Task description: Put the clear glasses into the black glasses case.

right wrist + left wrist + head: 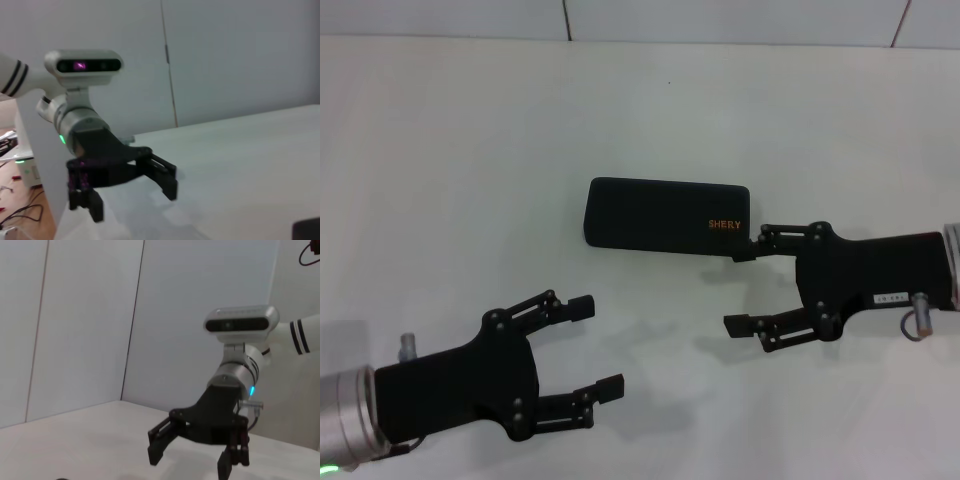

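Observation:
The black glasses case point(665, 216) lies shut in the middle of the white table, its orange lettering at the right end. My right gripper point(735, 290) is open just right of the case, and its far fingertip point(744, 254) is right at the case's near right corner. My left gripper point(603, 345) hangs open near the table's front left, well clear of the case. The left wrist view shows the right gripper point(190, 462) open, and the right wrist view shows the left gripper point(132, 200) open. The clear glasses do not show in any view.
The white table point(470, 180) spreads wide around the case and ends at a pale wall behind. A dark corner point(307, 230), probably the case, pokes into the right wrist view.

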Controlling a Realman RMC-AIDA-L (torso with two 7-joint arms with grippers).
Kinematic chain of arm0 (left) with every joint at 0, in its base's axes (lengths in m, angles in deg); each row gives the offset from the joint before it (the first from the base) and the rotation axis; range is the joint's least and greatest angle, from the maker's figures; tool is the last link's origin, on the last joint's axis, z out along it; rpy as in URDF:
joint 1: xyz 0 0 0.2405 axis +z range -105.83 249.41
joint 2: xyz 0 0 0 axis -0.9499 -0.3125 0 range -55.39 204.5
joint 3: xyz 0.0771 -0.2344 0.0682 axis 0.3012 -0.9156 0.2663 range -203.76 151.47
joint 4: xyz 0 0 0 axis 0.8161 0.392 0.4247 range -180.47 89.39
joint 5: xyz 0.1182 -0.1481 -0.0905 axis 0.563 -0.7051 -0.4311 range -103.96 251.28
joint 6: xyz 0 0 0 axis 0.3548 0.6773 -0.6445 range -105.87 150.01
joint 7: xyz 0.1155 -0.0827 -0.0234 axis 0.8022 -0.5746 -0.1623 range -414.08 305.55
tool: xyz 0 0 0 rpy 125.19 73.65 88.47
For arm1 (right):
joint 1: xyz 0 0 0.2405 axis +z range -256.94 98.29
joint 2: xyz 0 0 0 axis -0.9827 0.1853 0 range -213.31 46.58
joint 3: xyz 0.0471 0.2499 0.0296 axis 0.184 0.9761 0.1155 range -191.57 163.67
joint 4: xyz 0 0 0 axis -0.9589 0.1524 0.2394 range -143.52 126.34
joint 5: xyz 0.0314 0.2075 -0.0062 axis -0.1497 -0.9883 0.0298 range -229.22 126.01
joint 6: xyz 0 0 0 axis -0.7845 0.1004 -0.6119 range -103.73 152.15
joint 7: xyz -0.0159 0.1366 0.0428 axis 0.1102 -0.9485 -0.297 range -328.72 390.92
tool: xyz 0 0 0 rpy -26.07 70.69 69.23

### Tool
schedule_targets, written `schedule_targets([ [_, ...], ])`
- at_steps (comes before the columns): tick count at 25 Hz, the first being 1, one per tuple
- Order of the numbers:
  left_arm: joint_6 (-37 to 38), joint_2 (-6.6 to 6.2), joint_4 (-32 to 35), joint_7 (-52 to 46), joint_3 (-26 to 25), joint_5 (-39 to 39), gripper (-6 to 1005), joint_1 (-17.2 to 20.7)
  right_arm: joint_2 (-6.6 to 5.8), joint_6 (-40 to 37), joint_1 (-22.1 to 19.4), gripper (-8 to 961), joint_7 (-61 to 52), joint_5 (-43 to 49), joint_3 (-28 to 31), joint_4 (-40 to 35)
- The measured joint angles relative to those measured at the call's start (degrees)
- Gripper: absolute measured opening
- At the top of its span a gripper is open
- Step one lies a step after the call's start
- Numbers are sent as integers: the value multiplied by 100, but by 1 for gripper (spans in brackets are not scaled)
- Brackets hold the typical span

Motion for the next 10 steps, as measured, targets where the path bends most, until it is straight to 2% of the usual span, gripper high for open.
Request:
schedule_targets([
  [2,30,-21,96,-131,-1,1,893,6,4,44,-57,877,0,-30,-2,3],
  [10,-28,-15,3,-148,0,70,888,-102,7,114,-139,877,101,-486,-71,73],
])
